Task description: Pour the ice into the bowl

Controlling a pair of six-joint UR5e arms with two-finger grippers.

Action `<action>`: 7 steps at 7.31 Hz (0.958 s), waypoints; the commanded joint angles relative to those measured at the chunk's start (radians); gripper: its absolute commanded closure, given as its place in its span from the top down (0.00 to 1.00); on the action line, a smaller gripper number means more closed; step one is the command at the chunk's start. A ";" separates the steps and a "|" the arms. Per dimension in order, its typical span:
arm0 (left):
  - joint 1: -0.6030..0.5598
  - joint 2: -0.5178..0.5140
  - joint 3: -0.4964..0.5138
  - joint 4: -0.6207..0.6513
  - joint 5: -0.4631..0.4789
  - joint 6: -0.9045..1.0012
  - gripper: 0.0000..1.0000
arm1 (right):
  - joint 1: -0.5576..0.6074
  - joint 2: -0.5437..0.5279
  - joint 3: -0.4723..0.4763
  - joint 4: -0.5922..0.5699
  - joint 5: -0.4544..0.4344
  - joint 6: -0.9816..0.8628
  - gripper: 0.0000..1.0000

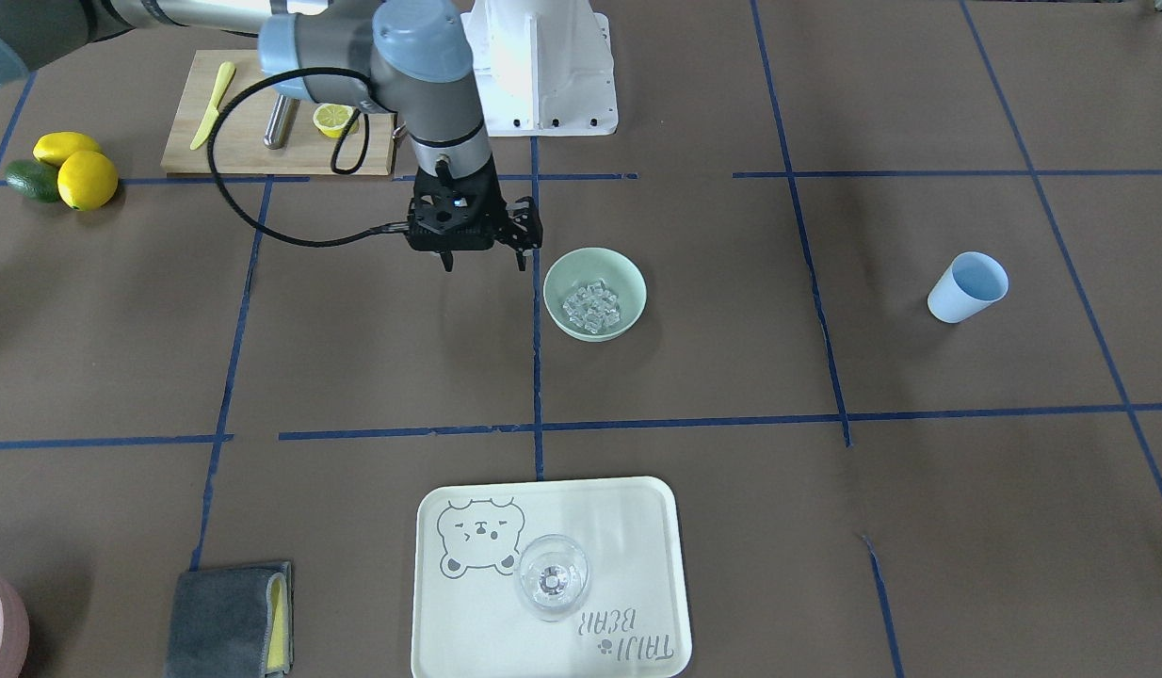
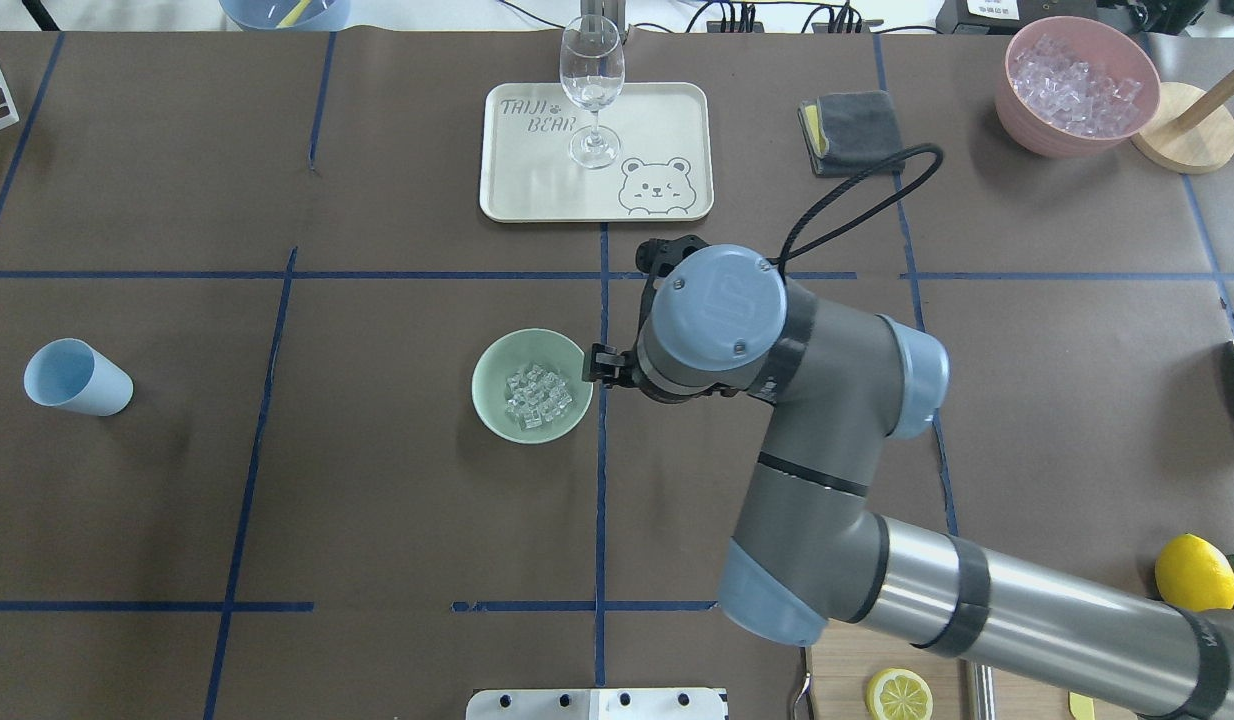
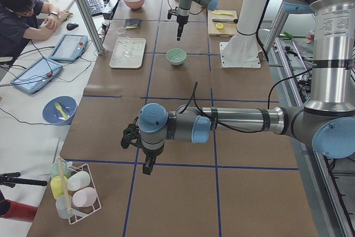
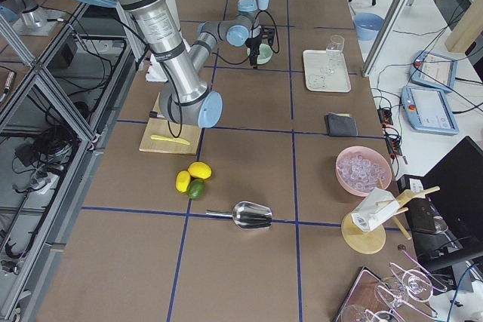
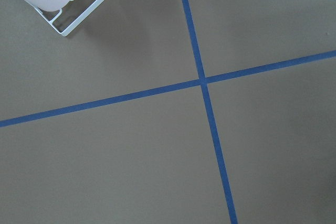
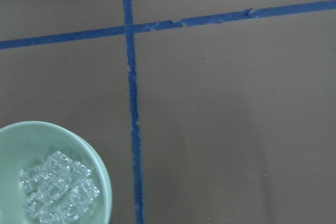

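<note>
The pale mint-green bowl (image 1: 621,269) stands upright near the table's middle, with a heap of clear ice (image 1: 590,306) cubes in its bottom. From overhead, the ice (image 2: 538,396) fills the centre of the bowl (image 2: 489,368). My right gripper (image 1: 484,266) hangs open and empty above the table, just beside the bowl, and points down. Its wrist camera sees the bowl's rim (image 6: 103,178) and the ice (image 6: 59,188) at lower left. My left gripper (image 3: 146,166) hovers over bare table far from the bowl; it is open.
A light blue cup (image 1: 967,287) stands upright off to one side. A cream tray (image 1: 637,527) carries a clear glass (image 1: 551,576). A pink tub (image 2: 1017,100) of ice, a grey cloth (image 2: 852,130), a cutting board (image 1: 251,151), lemons (image 1: 84,179) and a metal scoop (image 4: 249,215) sit around the edges.
</note>
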 commanded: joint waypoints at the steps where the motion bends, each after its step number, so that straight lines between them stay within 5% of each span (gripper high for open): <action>1: 0.000 0.000 0.000 -0.001 0.000 0.000 1.00 | -0.026 0.107 -0.145 0.013 -0.023 0.021 0.99; 2: 0.000 0.000 0.000 -0.001 0.000 0.000 1.00 | -0.026 0.110 -0.158 0.025 -0.023 0.020 0.92; 3: 0.000 0.001 0.001 -0.001 0.000 0.002 1.00 | -0.026 0.112 -0.173 0.027 -0.022 0.015 0.73; 5: 0.000 0.003 0.001 -0.002 0.000 0.002 1.00 | -0.026 0.109 -0.176 0.029 -0.022 0.018 0.17; 6: 0.000 0.004 0.001 -0.002 0.000 0.002 1.00 | -0.026 0.109 -0.176 0.029 -0.022 0.018 0.00; 7: 0.000 0.006 0.001 -0.002 0.000 0.002 1.00 | -0.026 0.110 -0.176 0.029 -0.022 0.017 0.00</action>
